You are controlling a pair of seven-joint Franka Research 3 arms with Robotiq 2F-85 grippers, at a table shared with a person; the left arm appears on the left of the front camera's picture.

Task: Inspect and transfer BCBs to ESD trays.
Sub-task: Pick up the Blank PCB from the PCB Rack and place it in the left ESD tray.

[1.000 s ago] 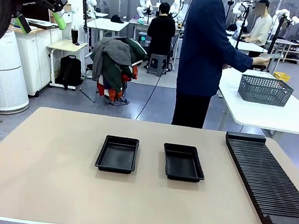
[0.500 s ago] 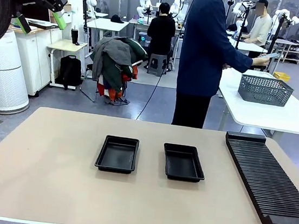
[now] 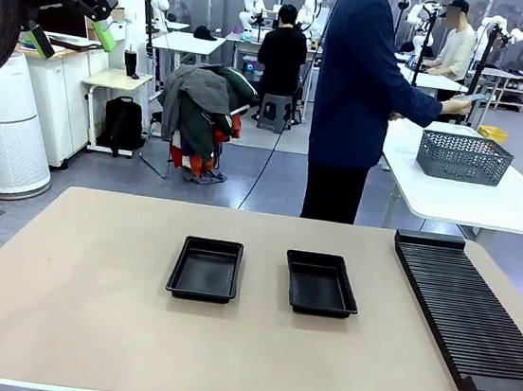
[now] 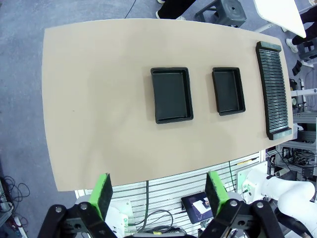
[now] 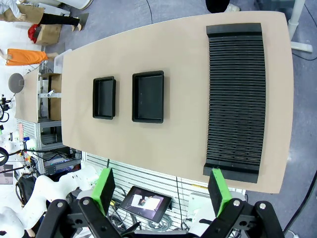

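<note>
Bench [image 3: 75, 316] lying mostly open, with a wide bare stretch running down the left side and along the near edge. Two ESD trays [image 3: 206, 268] sitting side by side mid-bench, apart, leaving a clear lane between them; their floors lying open from above. Long ribbed rack [image 3: 466, 316] taking up the right side, a gap separating it from the right tray [image 3: 321, 283]. Person [image 3: 355, 93] standing just beyond the far edge.

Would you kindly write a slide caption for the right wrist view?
Open right hand high above the table, two empty ESD trays beside a long slotted rack.
</note>
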